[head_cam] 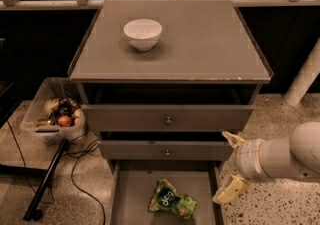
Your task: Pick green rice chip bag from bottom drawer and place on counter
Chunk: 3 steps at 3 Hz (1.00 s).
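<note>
The green rice chip bag (171,200) lies flat on the floor of the open bottom drawer (131,194), right of its middle. My gripper (229,165) is at the drawer's right edge, above and to the right of the bag and apart from it. Its two pale fingers are spread open, one up by the middle drawer front, one down by the drawer's right wall, with nothing between them. The counter (210,44) is the grey-brown top of the cabinet above.
A white bowl (142,33) stands on the counter at the back left. The two upper drawers (168,118) jut out above the bottom one. A clear bin of items (52,116) and cables (80,161) sit on the floor to the left.
</note>
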Available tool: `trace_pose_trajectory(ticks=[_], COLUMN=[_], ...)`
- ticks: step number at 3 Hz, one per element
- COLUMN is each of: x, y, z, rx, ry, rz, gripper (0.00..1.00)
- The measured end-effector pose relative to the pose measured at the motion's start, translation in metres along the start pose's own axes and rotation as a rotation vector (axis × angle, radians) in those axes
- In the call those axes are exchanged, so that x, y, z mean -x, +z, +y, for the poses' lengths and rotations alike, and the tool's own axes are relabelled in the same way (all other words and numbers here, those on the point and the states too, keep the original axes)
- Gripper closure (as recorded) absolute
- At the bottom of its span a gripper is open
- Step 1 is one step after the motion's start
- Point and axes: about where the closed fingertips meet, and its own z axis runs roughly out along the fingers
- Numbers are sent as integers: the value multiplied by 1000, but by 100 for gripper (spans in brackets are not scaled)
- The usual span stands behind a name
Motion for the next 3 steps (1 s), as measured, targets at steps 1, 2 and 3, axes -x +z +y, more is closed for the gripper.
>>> trace_pose_trajectory(ticks=[1,2,3], x=[-29,-55,-81], y=[38,79,122], z=[3,4,4], rx=[14,42,62], ry=[17,49,115], rz=[-32,-24,-5], gripper=[0,0,0])
